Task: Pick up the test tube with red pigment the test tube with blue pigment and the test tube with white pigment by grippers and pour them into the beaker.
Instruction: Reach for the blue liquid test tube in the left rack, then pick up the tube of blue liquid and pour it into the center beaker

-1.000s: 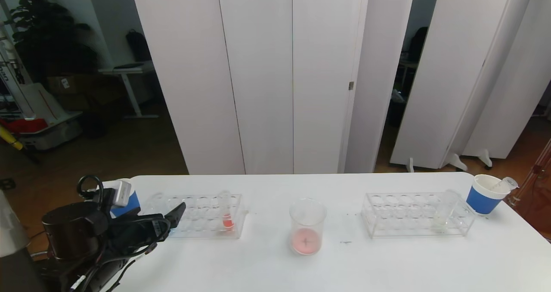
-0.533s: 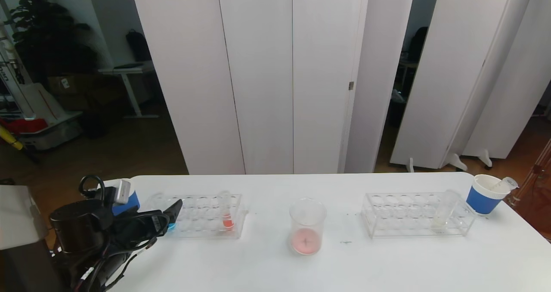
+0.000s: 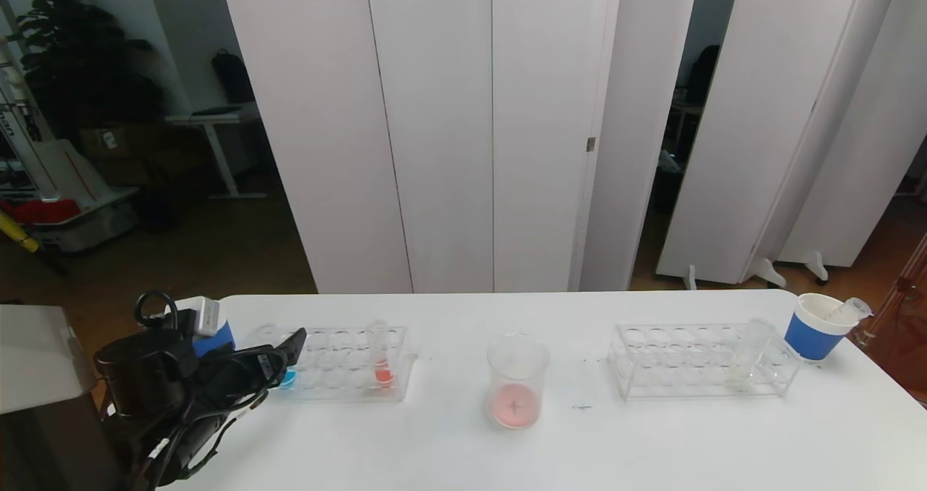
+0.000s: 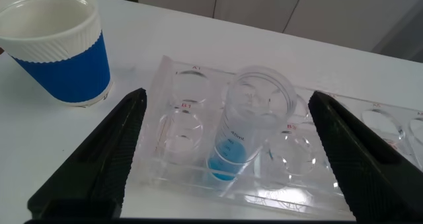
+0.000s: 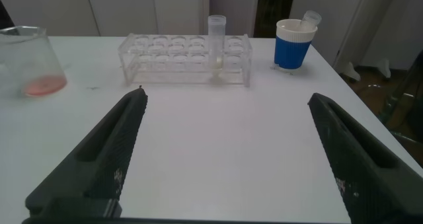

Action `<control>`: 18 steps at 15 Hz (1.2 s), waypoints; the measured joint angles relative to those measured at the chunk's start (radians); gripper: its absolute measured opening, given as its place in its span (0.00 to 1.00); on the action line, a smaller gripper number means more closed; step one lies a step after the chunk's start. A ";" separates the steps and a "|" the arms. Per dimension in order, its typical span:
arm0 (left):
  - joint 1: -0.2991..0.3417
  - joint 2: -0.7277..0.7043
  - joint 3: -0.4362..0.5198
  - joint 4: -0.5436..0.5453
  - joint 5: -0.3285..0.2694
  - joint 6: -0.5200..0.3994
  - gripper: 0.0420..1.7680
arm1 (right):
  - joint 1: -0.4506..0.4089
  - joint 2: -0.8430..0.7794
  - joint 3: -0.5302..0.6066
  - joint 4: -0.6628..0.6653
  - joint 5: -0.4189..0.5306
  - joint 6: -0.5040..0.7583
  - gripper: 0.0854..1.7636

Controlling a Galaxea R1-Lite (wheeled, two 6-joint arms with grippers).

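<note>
White table (image 3: 652,440): racks (image 3: 340,364), beaker (image 3: 516,381), cups (image 3: 818,328)

A table (image 3: 652,447) holds a beaker (image 3: 516,380) at its centre. To the left stands a rack (image 3: 340,364), with the test tube with blue pigment (image 4: 248,128) upright at its left end and another tube (image 3: 379,357) near its right end. A cup (image 4: 56,45) sits just left of that rack. To the right stands a second rack (image 3: 699,361) holding the test tube with white pigment (image 5: 217,42) upright near its right end. A second cup (image 3: 818,326), with an empty tube (image 3: 849,309) leaning in it, sits further right.
</note>
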 joint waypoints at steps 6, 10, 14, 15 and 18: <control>0.009 0.011 -0.008 0.000 0.000 -0.024 0.99 | 0.000 0.000 0.000 0.000 0.000 0.000 0.99; 0.008 0.020 -0.016 -0.001 -0.006 -0.023 0.46 | 0.000 0.000 0.000 0.000 0.000 0.000 0.99; 0.006 0.029 -0.023 -0.001 -0.010 -0.019 0.37 | 0.000 0.000 0.000 0.000 0.000 0.000 0.99; 0.005 0.032 -0.027 -0.002 -0.009 -0.018 0.31 | 0.000 0.000 0.000 0.000 0.000 0.000 0.99; 0.004 0.036 -0.036 0.001 -0.008 -0.017 0.31 | 0.000 0.000 0.000 0.000 0.000 0.000 0.99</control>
